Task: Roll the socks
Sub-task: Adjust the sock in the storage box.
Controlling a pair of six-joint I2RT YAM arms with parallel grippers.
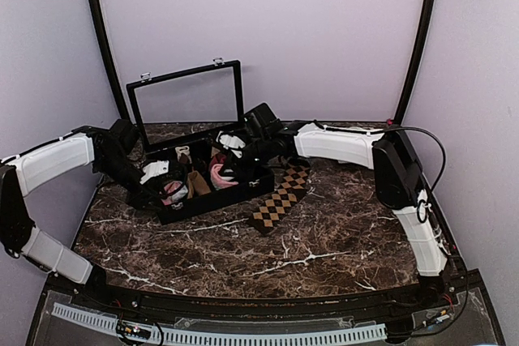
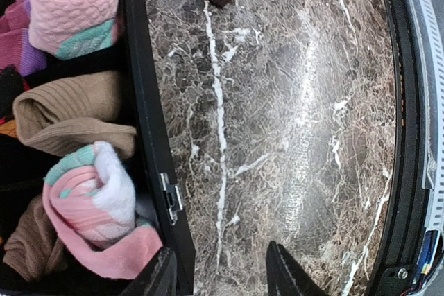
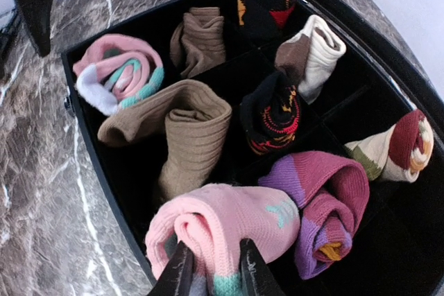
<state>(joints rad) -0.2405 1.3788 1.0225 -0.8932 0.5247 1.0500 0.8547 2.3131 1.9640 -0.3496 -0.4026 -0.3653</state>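
right gripper clamped on pink sock beside tan bundle | left gripper open over box wall | checked sock outside

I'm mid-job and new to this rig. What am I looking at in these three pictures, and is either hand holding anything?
These are two robot arms bolted to a marble table. The overhead picture looks down from behind them; the other two come from a camera on each wrist. A black box with its lid up holds rolled socks in compartments. A brown checked sock lies flat on the table beside it. The right hand pinches a pink roll inside the box. The left hand is open and empty over the box's edge, next to a second pink roll.
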